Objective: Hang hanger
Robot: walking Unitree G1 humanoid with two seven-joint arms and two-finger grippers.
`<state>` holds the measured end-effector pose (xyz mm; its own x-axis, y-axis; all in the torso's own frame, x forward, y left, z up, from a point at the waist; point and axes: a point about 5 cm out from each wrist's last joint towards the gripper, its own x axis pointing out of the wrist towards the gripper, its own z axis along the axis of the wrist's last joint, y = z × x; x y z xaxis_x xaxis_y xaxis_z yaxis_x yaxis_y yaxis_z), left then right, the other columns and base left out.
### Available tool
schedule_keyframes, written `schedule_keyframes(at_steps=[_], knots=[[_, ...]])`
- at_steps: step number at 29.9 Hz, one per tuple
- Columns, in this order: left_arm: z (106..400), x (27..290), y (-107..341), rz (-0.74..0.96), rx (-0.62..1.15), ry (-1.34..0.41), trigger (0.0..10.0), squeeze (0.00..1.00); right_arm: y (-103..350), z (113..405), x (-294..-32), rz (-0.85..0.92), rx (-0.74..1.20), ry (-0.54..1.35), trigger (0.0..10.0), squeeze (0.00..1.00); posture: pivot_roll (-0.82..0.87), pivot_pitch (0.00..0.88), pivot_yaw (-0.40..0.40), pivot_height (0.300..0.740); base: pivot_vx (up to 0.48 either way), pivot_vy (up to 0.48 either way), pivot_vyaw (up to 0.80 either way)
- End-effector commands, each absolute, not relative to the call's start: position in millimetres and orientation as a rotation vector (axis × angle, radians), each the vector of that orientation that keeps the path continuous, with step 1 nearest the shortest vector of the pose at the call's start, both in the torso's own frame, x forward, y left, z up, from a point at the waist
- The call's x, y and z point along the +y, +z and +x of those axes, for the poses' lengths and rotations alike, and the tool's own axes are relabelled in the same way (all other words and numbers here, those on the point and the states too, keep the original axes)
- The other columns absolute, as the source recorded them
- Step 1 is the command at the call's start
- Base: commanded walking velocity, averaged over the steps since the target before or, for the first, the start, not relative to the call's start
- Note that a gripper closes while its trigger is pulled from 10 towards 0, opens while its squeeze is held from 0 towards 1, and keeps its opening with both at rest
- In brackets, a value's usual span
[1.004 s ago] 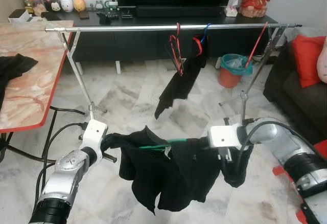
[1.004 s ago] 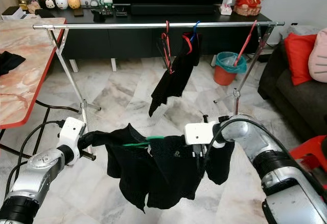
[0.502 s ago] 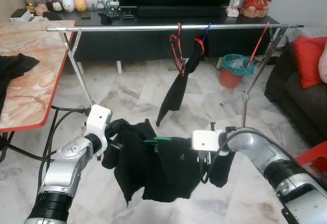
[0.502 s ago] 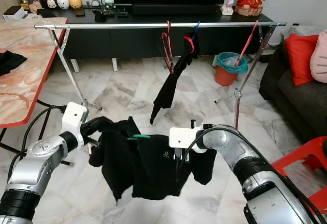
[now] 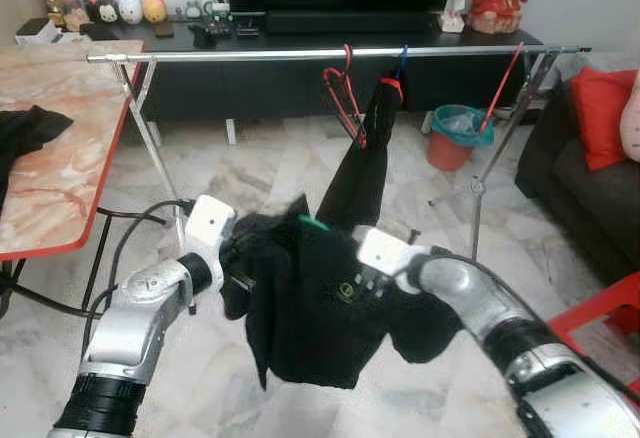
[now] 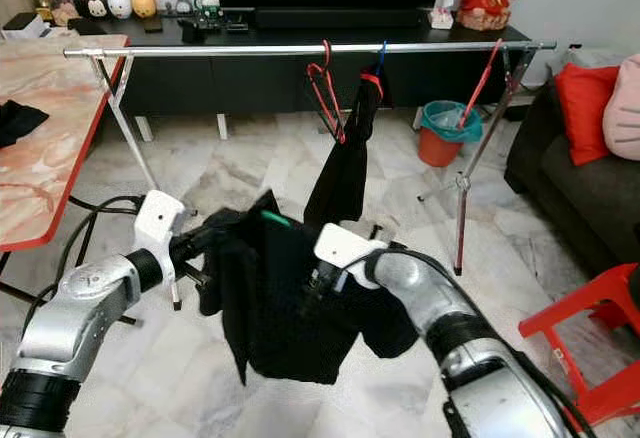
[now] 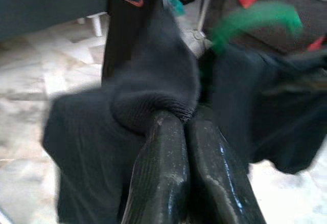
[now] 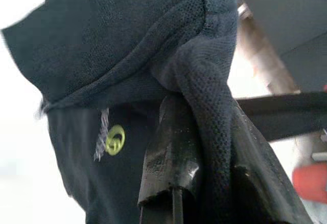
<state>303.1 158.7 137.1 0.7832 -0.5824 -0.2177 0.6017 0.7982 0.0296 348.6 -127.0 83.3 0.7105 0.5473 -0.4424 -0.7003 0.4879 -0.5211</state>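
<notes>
A black shirt (image 5: 320, 308) hangs on a green hanger (image 5: 310, 223), held in the air between my two grippers. My left gripper (image 7: 181, 121) is shut on a bunched fold of the shirt. On the other shoulder of the shirt my right gripper (image 8: 204, 116) is shut, with cloth draped over its fingers (image 8: 168, 152). Beyond the shirt runs the silver clothes rail (image 5: 250, 55). It carries a bare red hanger (image 5: 343, 98) and a black garment (image 5: 365, 163) on a blue hanger, and a red stick leans near its right end.
A marble table with a red edge (image 5: 60, 243) stands at the left, a black cloth (image 5: 25, 128) on it. Black metal legs stand on the floor beneath. Behind the rail are a black TV console (image 5: 300, 83) and an orange bin (image 5: 458, 138). A dark sofa (image 5: 590, 193) and red stool (image 5: 612, 303) stand right.
The left gripper has risen and both have come closer together, carrying the shirt up and forward towards the rail. The shirt now hangs bunched, and the green hanger's hook stands higher.
</notes>
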Motion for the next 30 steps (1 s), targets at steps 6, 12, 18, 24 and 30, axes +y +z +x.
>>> schedule_keyframes(at_steps=[6,12,18,24,30], knots=[[296.6,146.2,144.9,0.109,0.179,-0.732,10.0,0.00,99.1,363.9,-126.0,-0.678,0.182,0.603,10.0,0.00,0.06,0.000,-0.063,0.728,0.000,0.000,0.00],[289.6,134.2,151.0,0.104,0.158,-0.821,10.0,0.00,89.9,364.6,-130.1,-0.620,0.229,0.472,10.0,0.00,0.08,0.000,-0.063,0.728,0.000,0.000,0.00],[275.4,125.8,148.1,0.108,0.182,-0.942,10.0,0.00,100.9,371.4,-130.4,-0.491,0.168,0.351,10.0,0.00,0.08,0.000,-0.056,0.728,0.000,0.000,0.00],[272.5,125.7,139.8,0.140,0.222,-0.954,10.0,0.00,112.2,375.3,-123.1,-0.389,0.104,0.337,10.0,0.00,0.09,0.000,-0.049,0.728,0.000,0.000,0.00],[271.8,127.9,130.0,0.185,0.271,-0.936,10.0,0.00,119.2,376.4,-117.8,-0.366,0.039,0.332,10.0,0.00,0.08,0.000,-0.041,0.728,0.000,0.000,0.00]])
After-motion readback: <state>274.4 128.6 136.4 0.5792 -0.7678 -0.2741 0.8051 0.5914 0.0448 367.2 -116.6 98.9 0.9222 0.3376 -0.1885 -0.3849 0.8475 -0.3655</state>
